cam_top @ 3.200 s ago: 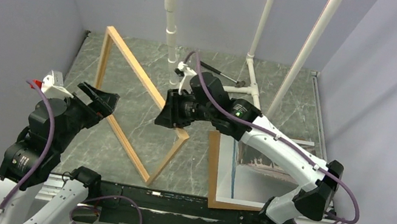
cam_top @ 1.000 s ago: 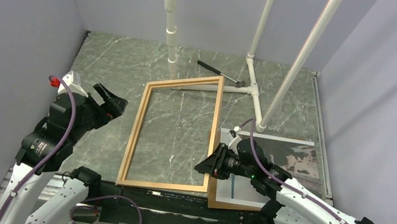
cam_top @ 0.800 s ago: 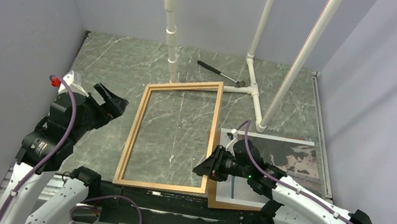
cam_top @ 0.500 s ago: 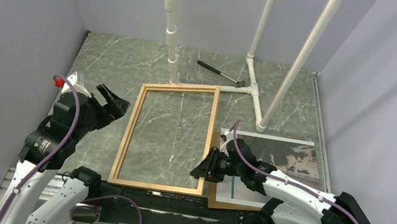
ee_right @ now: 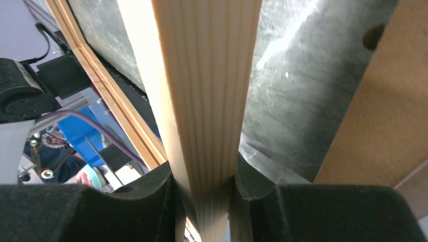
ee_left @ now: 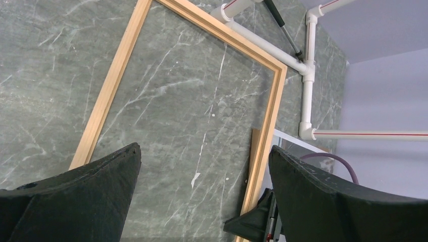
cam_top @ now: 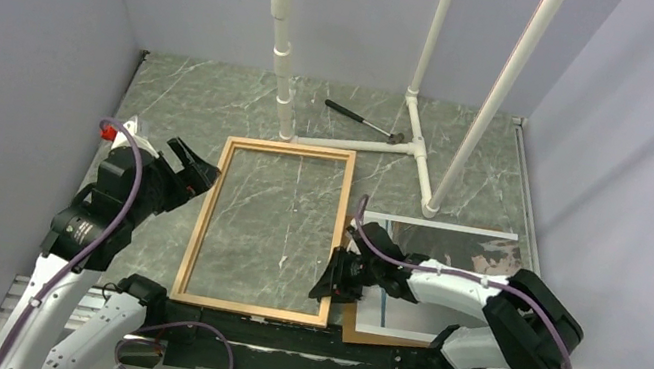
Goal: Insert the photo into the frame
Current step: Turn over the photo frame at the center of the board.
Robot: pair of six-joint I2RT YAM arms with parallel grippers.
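Top external: frame (cam_top: 200,218) flat, long axis near-to-far
Right wrist: right gripper (ee_right: 204,196) pinching frame's right rail
Photo (cam_top: 483,253): just right of frame, nearest the right arm
Left gripper (cam_top: 191,165): spread, empty

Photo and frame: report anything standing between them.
No loose object does. The right gripper is shut on the right rail of the frame, and the right arm stretches over the photo, which lies just right of the frame. The arm would likely have to move off first.

a dark-handled tool (cam_top: 357,117) lies beside white pipes (cam_top: 350,143) on the grey marble table (cam_top: 176,97).
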